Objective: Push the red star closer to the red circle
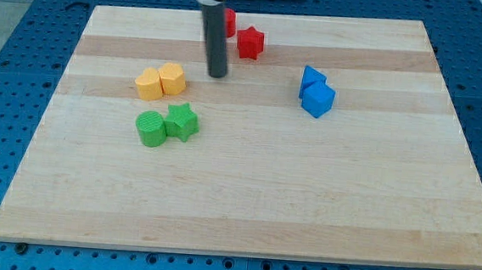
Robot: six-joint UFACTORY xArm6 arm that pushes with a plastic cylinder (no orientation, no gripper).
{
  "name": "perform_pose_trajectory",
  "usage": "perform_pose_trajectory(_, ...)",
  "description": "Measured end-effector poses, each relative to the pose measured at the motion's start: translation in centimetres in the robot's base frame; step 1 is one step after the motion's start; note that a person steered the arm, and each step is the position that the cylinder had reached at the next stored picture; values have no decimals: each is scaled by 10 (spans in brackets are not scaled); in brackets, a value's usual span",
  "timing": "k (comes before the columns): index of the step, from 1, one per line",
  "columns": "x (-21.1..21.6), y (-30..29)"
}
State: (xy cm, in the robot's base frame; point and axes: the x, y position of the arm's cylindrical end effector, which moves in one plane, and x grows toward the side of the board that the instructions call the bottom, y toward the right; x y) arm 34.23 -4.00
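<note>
Blocks lie in four small groups on a pale wooden board [246, 186], which rests on a blue perforated table [11, 17]. The red star [250, 43] sits near the view's top, a little to the right of the dark rod [214, 39]. The red circle [229, 21] is just to the left of the star and higher in the view, and the rod hides a part of it, but a narrow gap can be seen between the two red blocks. The arm has no claw, only the rod; its tip [218, 74] stands on the board below and to the left of the red star, apart from it. To the left of the tip lie two yellow blocks [160, 81], side by side. Below them a green round block [149, 129] touches a green star [182, 121]. Two blue blocks [315, 92] sit together at the view's right.
</note>
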Motion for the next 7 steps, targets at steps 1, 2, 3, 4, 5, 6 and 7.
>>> perform_pose_trajectory(1, -3, 47)
perform_pose_trajectory(2, -27, 78)
perform_pose_trajectory(3, -48, 82)
perform_pose_trajectory(4, -56, 82)
perform_pose_trajectory(5, -58, 82)
perform_pose_trajectory(6, -51, 82)
perform_pose_trajectory(7, -50, 71)
